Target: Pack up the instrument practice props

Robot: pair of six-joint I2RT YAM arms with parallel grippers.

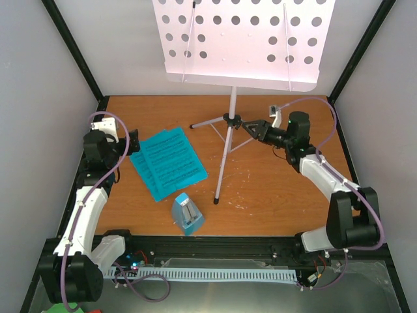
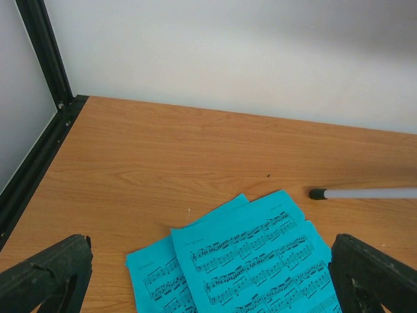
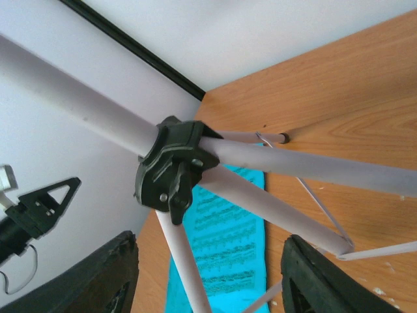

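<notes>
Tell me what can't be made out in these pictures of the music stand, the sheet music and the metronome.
Music stand desk: upper part cut off by the top edge of the top external view.
Sheet music: lower part cut off by the bottom edge of the left wrist view; the page count is unclear because the sheets overlap.
Metronome: face markings too small in the top external view; absent from both wrist views.

An orange-brown wood-grain counter (image 1: 273, 195) is enclosed by plain pale grey walls (image 1: 39, 98) and black metal frame posts (image 1: 71, 45). A pale ribbed strip (image 1: 221, 274) is mounted along its near edge.
</notes>
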